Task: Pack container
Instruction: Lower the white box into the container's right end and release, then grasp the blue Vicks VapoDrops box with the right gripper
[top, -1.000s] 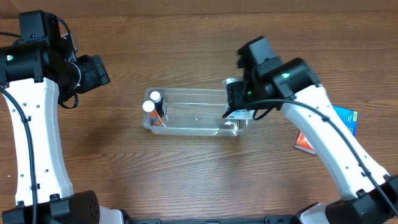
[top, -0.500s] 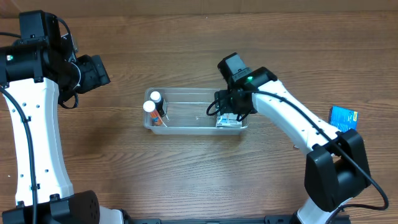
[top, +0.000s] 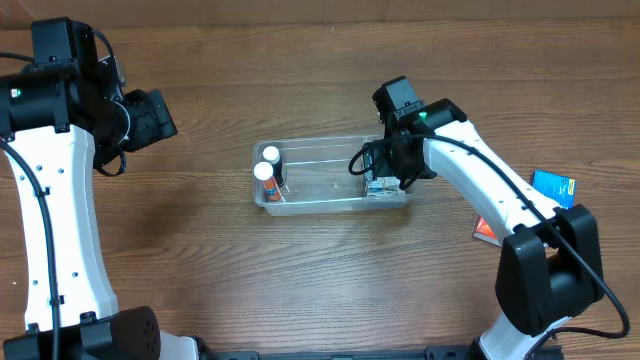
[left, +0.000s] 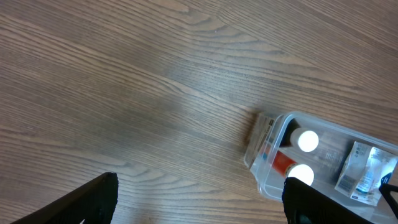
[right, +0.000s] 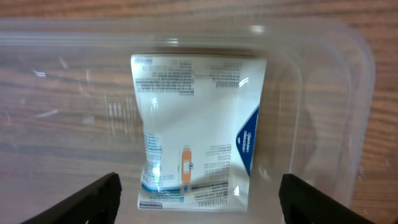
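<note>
The clear container (top: 320, 185) sat near the middle of the worktop (top: 300, 280), long side running left to right. Two white-capped bottles (top: 271, 155) (top: 263, 171) stood upright at its left end, close together, the nearer one with an orange body. A white printed packet (right: 196, 130) lay flat on the floor of the container's right end, close to the rounded end wall (right: 329, 124).

The right hand (right: 199, 186) hung over that end, looking straight down on the packet. Its fingers (right: 93, 199) were spread wide to either side and held nothing.

The left hand (left: 199, 199) hovered well apart from the container, off to the left, its fingers also spread and empty.

A blue box (top: 553, 190) and an orange box (top: 487, 230) lay on the worktop to the right, the orange one partly hidden under the right arm.
</note>
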